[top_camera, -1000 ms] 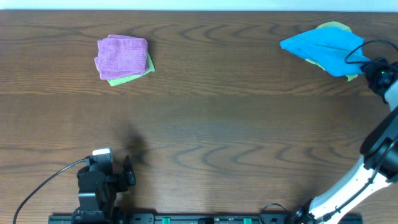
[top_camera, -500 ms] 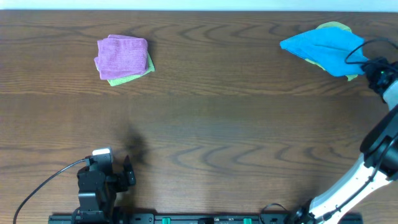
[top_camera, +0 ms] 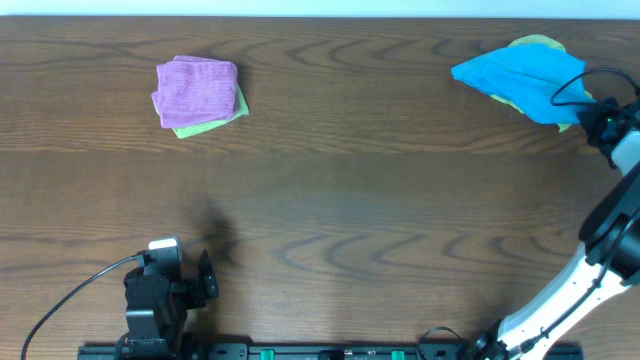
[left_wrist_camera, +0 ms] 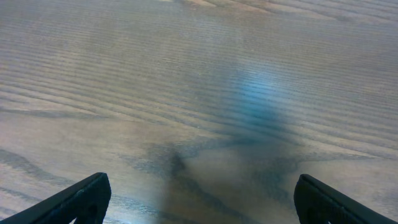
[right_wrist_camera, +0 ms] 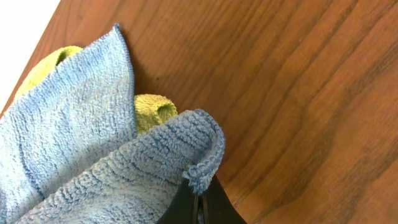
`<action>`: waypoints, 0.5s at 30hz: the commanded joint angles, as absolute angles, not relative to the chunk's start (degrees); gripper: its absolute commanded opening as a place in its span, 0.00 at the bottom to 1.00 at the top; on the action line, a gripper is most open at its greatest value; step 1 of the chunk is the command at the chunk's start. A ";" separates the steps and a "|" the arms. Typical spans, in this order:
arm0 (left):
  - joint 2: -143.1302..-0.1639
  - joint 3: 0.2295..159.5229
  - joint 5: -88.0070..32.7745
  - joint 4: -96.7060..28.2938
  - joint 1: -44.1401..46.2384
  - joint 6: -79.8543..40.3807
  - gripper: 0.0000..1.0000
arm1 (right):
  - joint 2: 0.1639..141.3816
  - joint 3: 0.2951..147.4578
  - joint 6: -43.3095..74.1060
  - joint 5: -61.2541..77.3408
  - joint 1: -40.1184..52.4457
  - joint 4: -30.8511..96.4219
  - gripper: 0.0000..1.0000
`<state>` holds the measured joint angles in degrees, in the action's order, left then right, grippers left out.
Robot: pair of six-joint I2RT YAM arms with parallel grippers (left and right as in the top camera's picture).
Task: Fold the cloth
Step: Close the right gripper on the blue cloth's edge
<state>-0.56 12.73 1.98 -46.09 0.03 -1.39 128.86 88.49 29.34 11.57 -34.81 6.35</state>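
The sky-blue cloth (top_camera: 520,75) lies crumpled at the table's far right, on top of a yellow-green cloth (top_camera: 540,42). My right gripper (top_camera: 590,118) sits at the cloth's near right corner. In the right wrist view the cloth (right_wrist_camera: 93,155) fills the left half, and its rolled corner is pinched in my right gripper (right_wrist_camera: 198,200), whose jaws are shut on it. My left gripper (top_camera: 207,277) rests near the front left edge, far from the cloth. In the left wrist view it (left_wrist_camera: 200,193) is open wide over bare wood.
A purple cloth (top_camera: 195,90) lies folded on another yellow-green cloth (top_camera: 215,122) at the far left. A yellow-green fold (right_wrist_camera: 154,109) pokes out beside the blue cloth. The table's far edge runs just behind both piles.
My right gripper has shut on the cloth's corner and edged slightly left toward it. The left arm has not moved.
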 commanded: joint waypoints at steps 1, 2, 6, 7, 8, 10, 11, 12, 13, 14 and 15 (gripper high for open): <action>-0.21 12.36 3.16 -49.25 0.03 0.03 0.95 | 124.90 89.47 28.14 11.66 -34.85 6.31 0.01; -0.21 12.36 3.16 -49.25 0.03 0.03 0.95 | 124.09 89.47 27.44 12.32 -34.85 6.39 0.01; -0.21 12.36 3.16 -49.25 0.03 0.03 0.95 | 121.10 89.47 26.33 15.14 -34.81 7.46 0.01; -0.21 12.36 3.16 -49.25 0.03 0.03 0.95 | 120.40 89.47 26.06 15.33 -34.79 7.84 0.01; -0.21 12.36 3.16 -49.25 0.03 0.03 0.95 | 119.85 89.47 26.04 15.31 -34.74 8.21 0.01; -0.21 12.36 3.16 -49.25 0.03 0.03 0.95 | 118.50 89.47 25.19 15.35 -34.72 9.08 0.01; -0.21 12.36 3.16 -49.25 0.03 0.03 0.96 | 117.82 89.47 24.95 15.51 -34.68 9.65 0.01; -0.21 12.36 3.16 -49.25 0.03 0.03 0.95 | 117.25 89.47 24.62 15.75 -34.61 10.15 0.01; -0.21 12.36 3.16 -49.25 0.03 0.03 0.95 | 116.73 89.47 24.29 16.21 -34.54 10.66 0.01; -0.21 12.36 3.16 -49.25 0.03 0.03 0.95 | 116.03 89.47 23.55 16.88 -34.44 11.35 0.01; -0.21 12.36 3.16 -49.25 0.03 0.03 0.95 | 115.28 89.47 22.90 17.50 -34.30 12.19 0.01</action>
<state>-0.56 12.73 1.98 -46.09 0.03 -1.39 117.71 88.49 25.58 15.46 -34.76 11.25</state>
